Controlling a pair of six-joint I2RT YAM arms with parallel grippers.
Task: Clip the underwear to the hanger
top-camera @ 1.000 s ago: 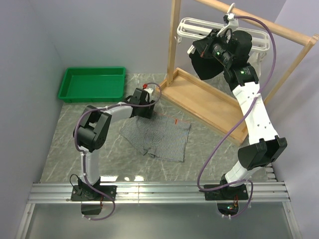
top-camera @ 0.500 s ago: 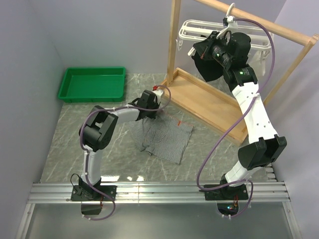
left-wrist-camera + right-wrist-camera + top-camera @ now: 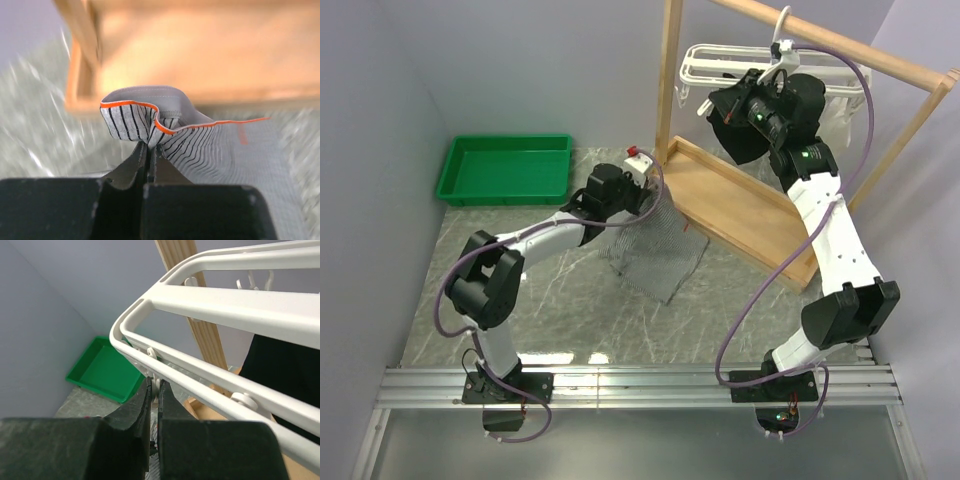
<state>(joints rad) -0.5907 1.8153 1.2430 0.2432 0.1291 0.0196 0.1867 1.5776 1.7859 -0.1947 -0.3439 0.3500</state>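
Underwear (image 3: 660, 245): pinstriped boxers, waistband newly pinched in my left gripper (image 3: 149, 150), hoisted off the table (image 3: 520, 290) near its far edge toward the hanger (image 3: 705, 62), whose clip (image 3: 157, 384) my right gripper (image 3: 154, 390) clamps.

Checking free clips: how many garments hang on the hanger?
2: black garment left of centre on the hanger, white cloth at its right end; the arm may hide others.

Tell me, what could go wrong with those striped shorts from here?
The left gripper pinches only a small fold of the grey-and-white pinstriped cloth underwear, so it might slip free. The hanging cloth sits close to the wooden rack's base and could snag there. The white plastic bar hanger, hung by its hook, may swing when pushed.
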